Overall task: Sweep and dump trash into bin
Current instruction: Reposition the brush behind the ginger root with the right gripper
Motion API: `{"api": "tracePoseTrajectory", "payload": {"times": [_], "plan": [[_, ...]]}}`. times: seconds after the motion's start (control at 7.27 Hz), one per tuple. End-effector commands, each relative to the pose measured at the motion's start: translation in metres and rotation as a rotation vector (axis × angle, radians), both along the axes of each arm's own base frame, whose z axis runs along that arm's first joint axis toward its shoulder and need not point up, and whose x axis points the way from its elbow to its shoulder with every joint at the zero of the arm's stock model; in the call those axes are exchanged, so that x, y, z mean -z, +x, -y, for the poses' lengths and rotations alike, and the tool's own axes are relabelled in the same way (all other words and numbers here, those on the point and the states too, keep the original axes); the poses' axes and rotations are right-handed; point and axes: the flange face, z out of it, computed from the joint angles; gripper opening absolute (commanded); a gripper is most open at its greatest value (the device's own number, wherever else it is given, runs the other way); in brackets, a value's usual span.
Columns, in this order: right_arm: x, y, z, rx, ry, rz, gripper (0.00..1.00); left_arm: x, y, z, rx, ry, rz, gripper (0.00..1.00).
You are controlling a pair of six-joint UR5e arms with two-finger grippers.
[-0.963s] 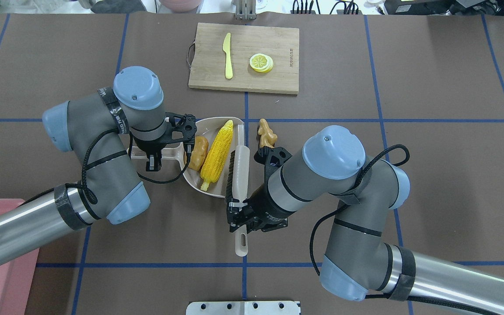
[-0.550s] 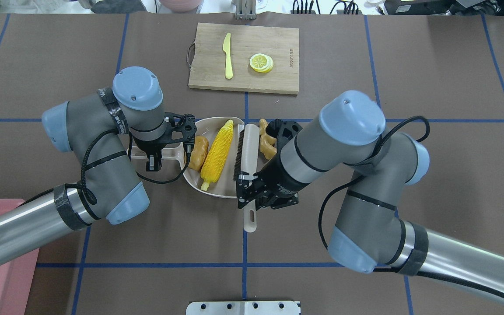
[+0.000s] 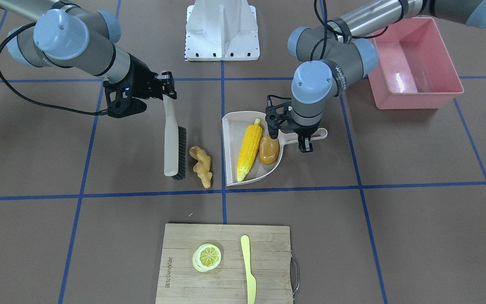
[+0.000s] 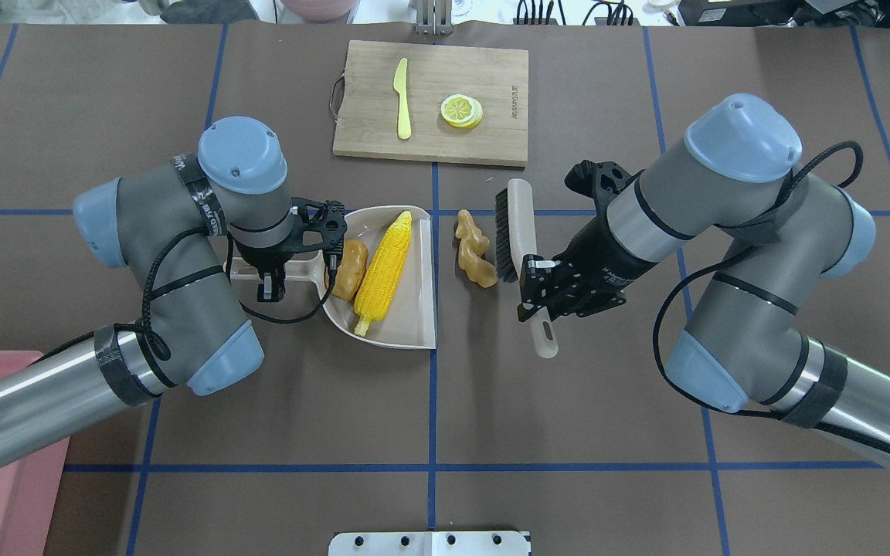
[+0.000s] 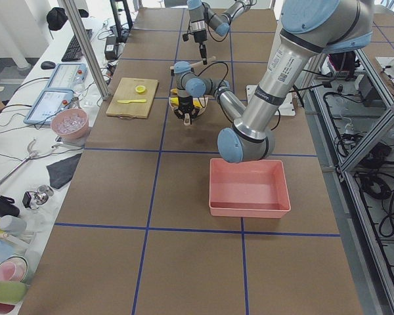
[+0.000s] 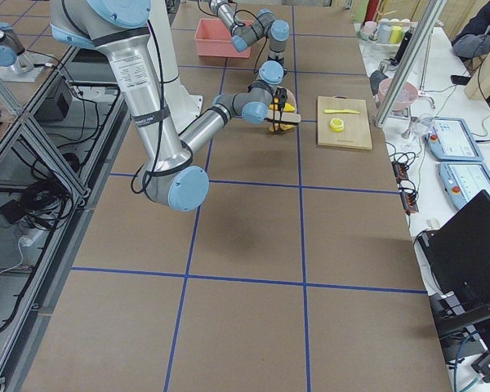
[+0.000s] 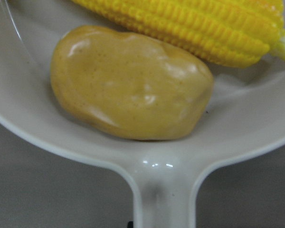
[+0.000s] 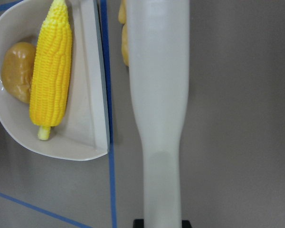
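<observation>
The yellow corn cob [image 4: 383,274] and the orange-brown potato [image 4: 350,269] lie in the beige dustpan [image 4: 418,309]. My left gripper [image 4: 271,272] is shut on the dustpan's handle, and the left wrist view shows the potato [image 7: 130,83] close up. The tan ginger root [image 4: 473,249] lies on the table just right of the dustpan's open edge. My right gripper [image 4: 541,292] is shut on the handle of a beige brush [image 4: 521,224], whose bristles touch or nearly touch the ginger's right side. The pink bin [image 3: 411,63] stands empty beside my left arm.
A wooden cutting board [image 4: 491,139] at the far middle carries a pale yellow knife [image 4: 402,99] and a lemon slice [image 4: 461,110]. The robot's base plate [image 4: 429,543] is at the near edge. Blue tape lines cross the brown table.
My right arm swung the brush from the dustpan's mouth, over the ginger, to the ginger's right side. The left arm, dustpan, corn and potato have not moved.
</observation>
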Motion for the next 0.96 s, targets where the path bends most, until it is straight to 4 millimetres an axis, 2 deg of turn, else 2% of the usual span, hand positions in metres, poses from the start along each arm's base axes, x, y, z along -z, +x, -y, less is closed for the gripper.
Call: {"api": "tracePoseTrajectory", "payload": {"times": [0.0, 0.14, 0.41, 0.83], "plan": [[-0.033, -0.006, 0.015, 0.098, 0.206, 0.010, 0.00, -0.001, 0.000, 0.000, 0.000, -0.002, 0.003, 0.00], [-0.046, -0.010, 0.018, 0.127, 0.239, 0.007, 0.00, -0.001, -0.001, 0.001, 0.001, -0.003, 0.004, 0.00], [-0.052, -0.018, 0.015, 0.138, 0.233, -0.001, 0.00, 0.000, -0.003, 0.002, 0.004, -0.005, 0.005, 0.00], [-0.064, -0.040, 0.012, 0.154, 0.236, 0.006, 0.00, 0.002, -0.002, 0.002, 0.005, -0.013, 0.015, 0.00]]}}
